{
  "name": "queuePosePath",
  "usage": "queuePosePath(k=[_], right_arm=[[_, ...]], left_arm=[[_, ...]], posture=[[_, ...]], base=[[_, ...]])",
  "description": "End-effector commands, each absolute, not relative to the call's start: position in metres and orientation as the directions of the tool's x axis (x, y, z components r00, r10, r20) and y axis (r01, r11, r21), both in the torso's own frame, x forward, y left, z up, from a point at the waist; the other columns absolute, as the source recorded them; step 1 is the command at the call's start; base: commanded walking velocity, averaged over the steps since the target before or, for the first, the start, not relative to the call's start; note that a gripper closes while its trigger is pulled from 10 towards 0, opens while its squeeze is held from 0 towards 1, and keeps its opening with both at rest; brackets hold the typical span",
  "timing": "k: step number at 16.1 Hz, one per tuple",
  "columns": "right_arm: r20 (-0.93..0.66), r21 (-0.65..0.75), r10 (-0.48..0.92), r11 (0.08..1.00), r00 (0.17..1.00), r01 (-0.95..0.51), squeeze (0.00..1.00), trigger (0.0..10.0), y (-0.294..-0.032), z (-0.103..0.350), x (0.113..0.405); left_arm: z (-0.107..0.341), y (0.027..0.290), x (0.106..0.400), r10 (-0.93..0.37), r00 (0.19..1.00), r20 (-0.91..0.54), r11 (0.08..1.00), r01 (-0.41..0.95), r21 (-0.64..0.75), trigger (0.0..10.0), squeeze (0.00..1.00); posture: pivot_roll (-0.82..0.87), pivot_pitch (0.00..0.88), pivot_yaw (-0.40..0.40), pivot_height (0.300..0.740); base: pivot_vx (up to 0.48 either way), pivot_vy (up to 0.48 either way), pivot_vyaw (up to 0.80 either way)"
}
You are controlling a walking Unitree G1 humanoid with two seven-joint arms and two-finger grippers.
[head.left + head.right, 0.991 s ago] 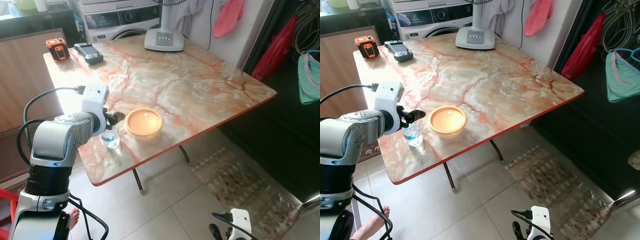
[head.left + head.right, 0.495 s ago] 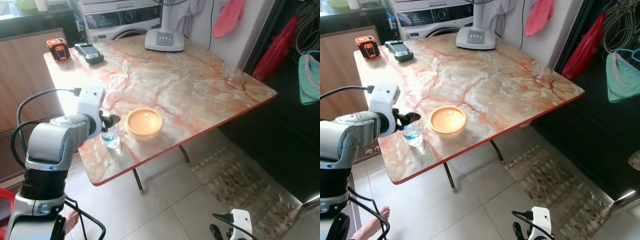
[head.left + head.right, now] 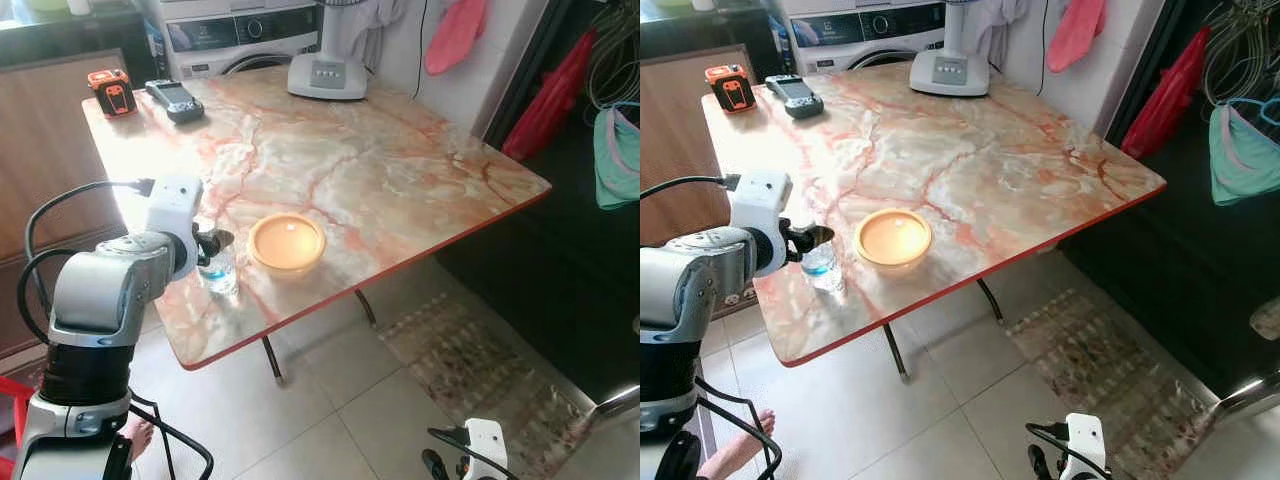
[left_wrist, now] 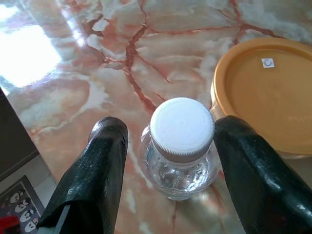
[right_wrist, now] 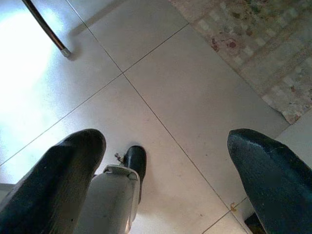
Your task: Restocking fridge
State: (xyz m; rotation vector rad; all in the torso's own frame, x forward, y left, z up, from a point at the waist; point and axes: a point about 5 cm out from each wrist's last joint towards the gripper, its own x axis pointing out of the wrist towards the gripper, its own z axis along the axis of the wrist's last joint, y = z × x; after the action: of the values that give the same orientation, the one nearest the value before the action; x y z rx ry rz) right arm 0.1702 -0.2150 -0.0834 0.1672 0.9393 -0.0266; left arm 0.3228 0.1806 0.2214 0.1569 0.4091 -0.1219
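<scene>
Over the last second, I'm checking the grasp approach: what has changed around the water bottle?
The left gripper has drawn back toward the robot along the table; its open jaws now straddle the water bottle without visibly touching it. The bottle and the orange lidded container stayed put; the right gripper still hangs idle above the floor.

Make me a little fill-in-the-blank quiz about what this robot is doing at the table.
1. The left tool is open around a small bottle with a ____ cap.
2. Beside the bottle sits a round tub with an ____ lid.
3. Both stand on a table with a ____ pattern.
4. The right tool hangs low over the ____.

Answers: white; orange; marble; floor
</scene>
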Motion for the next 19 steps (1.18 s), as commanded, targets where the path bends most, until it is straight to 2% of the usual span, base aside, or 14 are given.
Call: queuePosePath(k=[1, 7, 8, 9, 10, 11, 13, 19], right_arm=[[-0.811, 0.121, 0.044, 0.988, 0.583, 0.094, 0.0, 10.0, -0.2193, -0.0847, 0.1648], [-0.814, 0.118, 0.044, 0.989, 0.58, 0.09, 0.0, 10.0, -0.2204, -0.0851, 0.1634], [-0.814, 0.117, 0.044, 0.989, 0.58, 0.09, 0.0, 10.0, -0.2207, -0.085, 0.1633], [-0.814, 0.117, 0.044, 0.989, 0.58, 0.09, 0.0, 10.0, -0.2208, -0.085, 0.1632], [-0.813, 0.118, 0.044, 0.989, 0.58, 0.09, 0.0, 10.0, -0.2209, -0.085, 0.1632], [-0.813, 0.119, 0.045, 0.989, 0.58, 0.09, 0.0, 10.0, -0.221, -0.085, 0.1632], [-0.814, 0.12, 0.047, 0.989, 0.579, 0.088, 0.0, 10.0, -0.221, -0.085, 0.1631], [-0.817, 0.124, 0.054, 0.989, 0.575, 0.083, 0.0, 10.0, -0.2209, -0.0854, 0.1621]], left_arm=[[0.2272, 0.1767, 0.322, -0.103, 0.923, -0.371, 0.979, 0.161, 0.129, 10.0, 0.0], [0.2307, 0.1679, 0.3211, -0.145, 0.926, -0.349, 0.976, 0.191, 0.101, 9.8, 0.0], [0.2289, 0.167, 0.3213, -0.148, 0.924, -0.351, 0.976, 0.195, 0.101, 6.7, 0.0], [0.2283, 0.167, 0.3213, -0.147, 0.924, -0.353, 0.976, 0.194, 0.102, 6.6, 0.0], [0.2283, 0.1668, 0.3212, -0.148, 0.924, -0.353, 0.976, 0.194, 0.101, 4.2, 0.0], [0.2288, 0.1668, 0.3211, -0.147, 0.924, -0.352, 0.976, 0.194, 0.102, 2.4, 0.0], [0.2298, 0.1695, 0.3215, -0.134, 0.927, -0.349, 0.977, 0.183, 0.11, 0.2, 0.0], [0.2265, 0.1706, 0.3208, -0.128, 0.923, -0.362, 0.978, 0.177, 0.106, 0.0, 0.0]], posture=[[0.08, 0.039, -0.104, 0.74], [0.07, 0.043, -0.109, 0.74], [0.07, 0.042, -0.109, 0.74], [0.07, 0.042, -0.108, 0.74], [0.07, 0.042, -0.108, 0.74], [0.07, 0.043, -0.11, 0.74], [0.07, 0.044, -0.111, 0.74], [0.07, 0.047, -0.112, 0.74]], base=[[0.0, 0.0, 0.0], [0.0, 0.0, 0.0], [0.0, 0.0, 0.0], [0.0, 0.0, 0.0], [0.0, 0.0, 0.0], [0.0, 0.0, 0.0], [0.0, 0.0, 0.0], [0.0, 0.0, 0.0]])
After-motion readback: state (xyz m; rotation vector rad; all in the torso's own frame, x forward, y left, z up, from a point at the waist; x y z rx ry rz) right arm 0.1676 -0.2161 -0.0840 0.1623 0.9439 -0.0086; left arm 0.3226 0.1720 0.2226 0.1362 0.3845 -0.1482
